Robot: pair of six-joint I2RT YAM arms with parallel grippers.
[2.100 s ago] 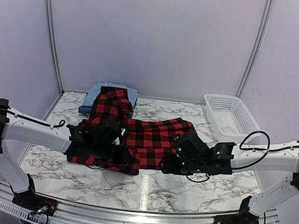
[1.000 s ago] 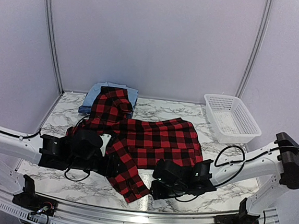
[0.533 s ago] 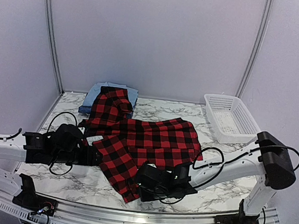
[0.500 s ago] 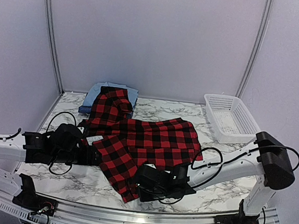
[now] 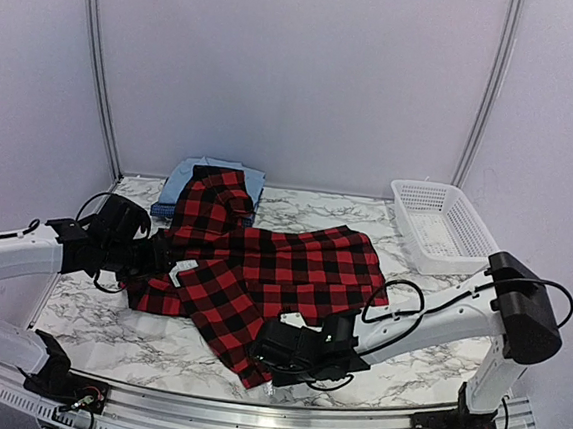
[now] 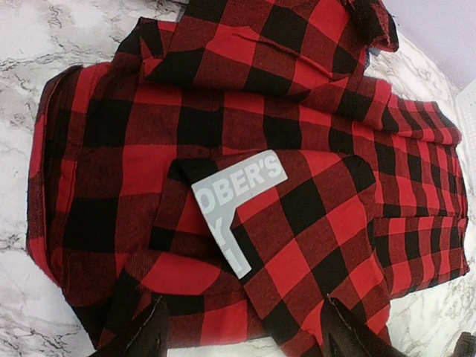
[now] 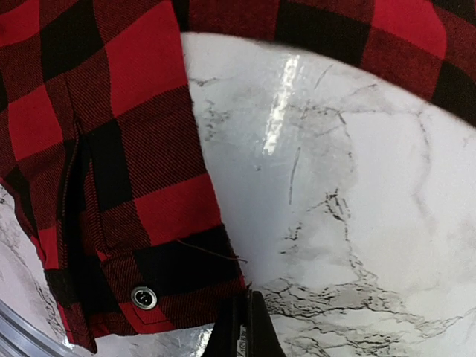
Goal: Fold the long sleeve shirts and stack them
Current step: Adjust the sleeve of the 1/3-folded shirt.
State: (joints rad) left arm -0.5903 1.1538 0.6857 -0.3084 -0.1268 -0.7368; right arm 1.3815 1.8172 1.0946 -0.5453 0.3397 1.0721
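Observation:
The red-and-black plaid shirt [image 5: 292, 265] lies spread across the middle of the table, one sleeve trailing toward the front edge. White block letters [image 6: 238, 195] show on a fold of it. My left gripper [image 5: 162, 257] hovers over the shirt's left side; in the left wrist view the left gripper [image 6: 245, 338] is open with only cloth below. My right gripper [image 5: 258, 356] is at the sleeve's end; in the right wrist view the right gripper [image 7: 245, 327] is shut on the corner of the cuff [image 7: 186, 279], beside a snap button [image 7: 143, 297]. A light blue shirt [image 5: 205, 172] and a dark blue checked shirt [image 5: 163, 209] lie at the back, partly under the plaid one.
A white mesh basket [image 5: 441, 223] stands at the back right. Bare marble table [image 5: 115, 335] shows in front of the shirt and on its right. White walls close in the back and both sides.
The sleeve has been drawn out toward the front edge. My right gripper slid left along the front to the cuff and shut. My left arm pulled back and leftward, and its gripper opened.

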